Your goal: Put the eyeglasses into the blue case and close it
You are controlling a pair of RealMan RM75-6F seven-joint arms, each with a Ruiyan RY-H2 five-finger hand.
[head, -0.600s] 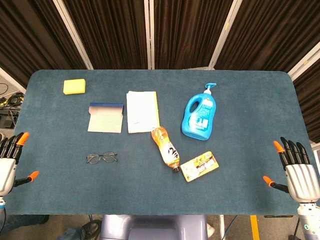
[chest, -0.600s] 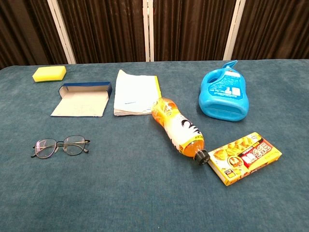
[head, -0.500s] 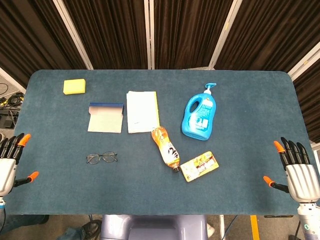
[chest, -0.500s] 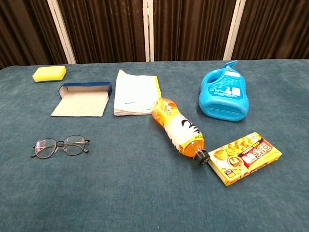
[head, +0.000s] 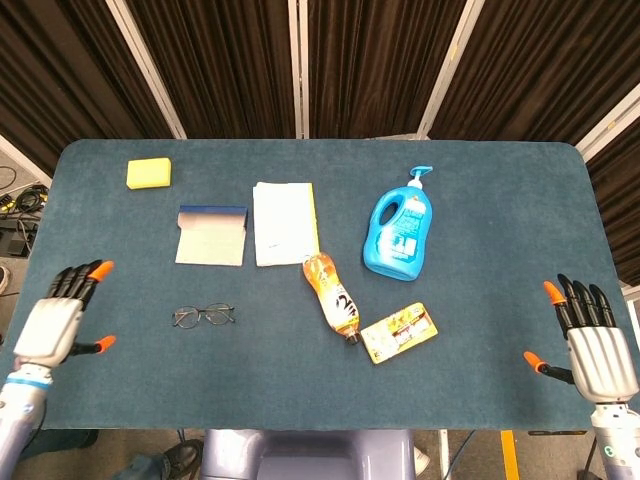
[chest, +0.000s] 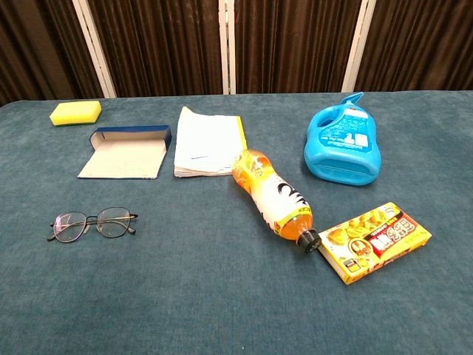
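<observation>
At the far left, our left hand (head: 55, 325) has swung in over the near-left edge of the table (head: 480, 400) since half a second ago, when it hung out past the edge. Its fingers are spread and it holds nothing. We read this as the start of the reach for the eyeglasses; nothing of the task itself is done yet.

Far back on the left lies a yellow sponge (head: 148, 173). Right of our left hand, and still well apart from it, the eyeglasses (head: 203, 316) lie flat on the cloth, lenses up and temples apparently folded, just where they were. Beyond them sits the blue case (head: 211, 235), lying open with its pale flap spread toward us and its blue tray on the far side; it has not moved either.

Right of the case lies a white booklet (head: 285, 222), then an orange bottle (head: 332, 295) on its side, a yellow snack box (head: 399, 332) at its cap, and a blue detergent bottle (head: 401, 232) further back.

At the far right, our right hand (head: 590, 340) waits at the near-right edge, fingers spread and empty, much as before.
</observation>
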